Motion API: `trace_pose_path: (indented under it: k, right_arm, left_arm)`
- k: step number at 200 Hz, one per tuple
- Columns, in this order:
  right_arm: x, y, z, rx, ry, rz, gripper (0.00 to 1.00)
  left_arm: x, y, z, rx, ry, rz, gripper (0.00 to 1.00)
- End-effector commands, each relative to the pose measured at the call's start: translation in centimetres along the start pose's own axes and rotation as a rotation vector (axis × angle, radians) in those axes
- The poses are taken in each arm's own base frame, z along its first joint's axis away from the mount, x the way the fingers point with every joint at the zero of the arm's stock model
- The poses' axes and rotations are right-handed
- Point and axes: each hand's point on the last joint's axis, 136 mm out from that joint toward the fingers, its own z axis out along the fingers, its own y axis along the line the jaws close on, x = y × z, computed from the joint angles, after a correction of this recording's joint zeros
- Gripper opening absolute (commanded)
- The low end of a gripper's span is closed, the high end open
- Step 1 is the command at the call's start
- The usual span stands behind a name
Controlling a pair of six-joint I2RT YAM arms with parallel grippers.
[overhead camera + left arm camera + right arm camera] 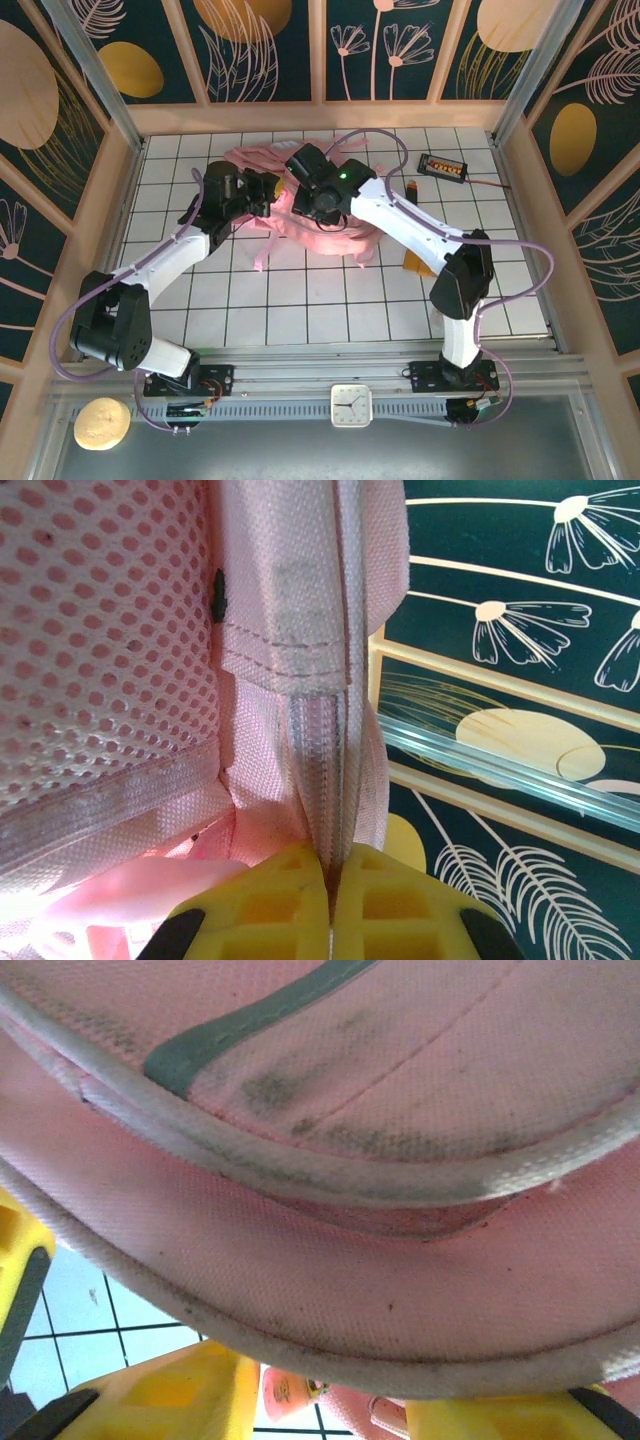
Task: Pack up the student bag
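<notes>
One tiled surface (300,310) carries the pink student bag (345,240), slumped toward its back middle. The left gripper (330,885) is clamped on the bag's zipper edge, probably to hold the opening up. The right gripper (330,1405) has its fingers apart under the piped rim, likely ready to pinch it.

Student bag (298,236) far-centre on tabletop (300,312), left pincer (330,878) at its left edge, right pincer (325,1392) over its top, clock (351,404) at near rail.
</notes>
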Motion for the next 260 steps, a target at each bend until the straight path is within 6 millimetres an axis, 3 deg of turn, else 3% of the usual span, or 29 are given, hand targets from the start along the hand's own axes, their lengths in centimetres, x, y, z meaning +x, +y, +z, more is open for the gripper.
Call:
trace_pose_path:
  k: [1,25,52,86,103,152,198,239,243,260]
  right_arm:
    - [-0.7,0.6,0.5,0.014,-0.038,0.001,0.4]
    - [-0.8,0.4,0.8,0.03,-0.044,0.002,0.35]
    - [-1.1,0.4,0.6,0.029,-0.052,0.005,0.21]
    - [-1.2,0.3,0.4,0.035,-0.045,0.003,0.11]
    - [-1.1,-0.1,0.3,0.042,-0.039,0.001,0.0]
    - [-0.1,-1.7,0.3,0.072,0.04,-0.034,0.0]
    - [2.2,-5.0,0.5,0.091,0.19,-0.091,0.0]
    - [1.7,-6.8,0.5,0.038,0.27,-0.075,0.0]
    - [1.5,-7.0,0.5,0.036,0.271,-0.074,0.0]
    - [0.9,-7.6,0.5,0.03,0.278,-0.076,0.0]
  left_arm:
    - [3.2,-7.8,-1.4,0.23,0.09,0.059,0.0]
    - [3.4,-7.8,-1.5,0.231,0.093,0.061,0.0]
    - [3.4,-7.5,-1.5,0.226,0.095,0.06,0.0]
    - [3.4,-7.2,-1.5,0.224,0.099,0.056,0.0]
    - [3.3,-7.0,-1.4,0.222,0.099,0.057,0.0]
    - [2.4,-5.7,-1.5,0.189,0.075,0.066,0.0]
    - [-2.3,-4.6,-3.6,0.113,-0.049,0.146,0.0]
    - [-3.9,-3.1,-4.1,0.058,-0.092,0.19,0.0]
    - [-4.0,-1.9,-4.0,0.034,-0.093,0.182,0.0]
    - [-4.3,-0.7,-4.1,0.016,-0.097,0.176,0.0]
